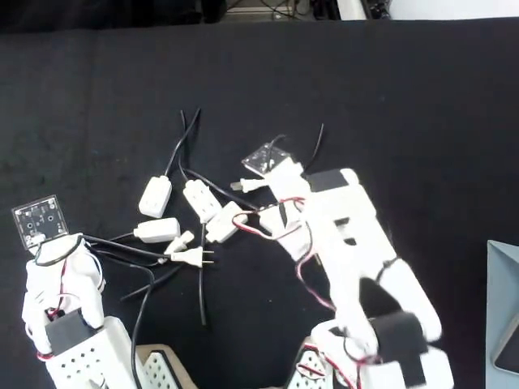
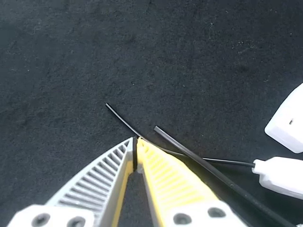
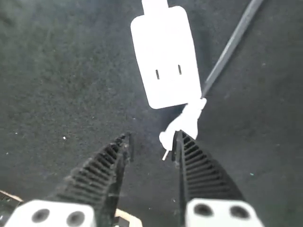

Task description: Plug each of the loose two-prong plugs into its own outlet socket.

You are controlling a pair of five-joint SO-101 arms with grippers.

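Several white outlet sockets (image 1: 154, 196) (image 1: 201, 200) (image 1: 225, 220) and loose two-prong plugs (image 1: 190, 258) (image 1: 251, 185) lie with black cords in the middle of the black table. My right gripper (image 3: 151, 142) stands open above a socket (image 3: 165, 56) whose two slots face up. A small white plug (image 3: 182, 125) lies against one of its fingers (image 3: 199, 165), prongs free. My left gripper (image 2: 136, 142) is shut over bare cloth, and a thin black cord (image 2: 120, 119) runs under its tips. A socket (image 2: 289, 120) and a plug (image 2: 279, 175) lie off to one side of it.
The right arm (image 1: 349, 243) reaches in from the front middle and the left arm (image 1: 61, 300) stands at the front left. Black cords (image 1: 178, 146) trail toward the back. A grey object (image 1: 504, 308) sits at the right edge. The far quarter of the table (image 1: 389, 81) is bare.
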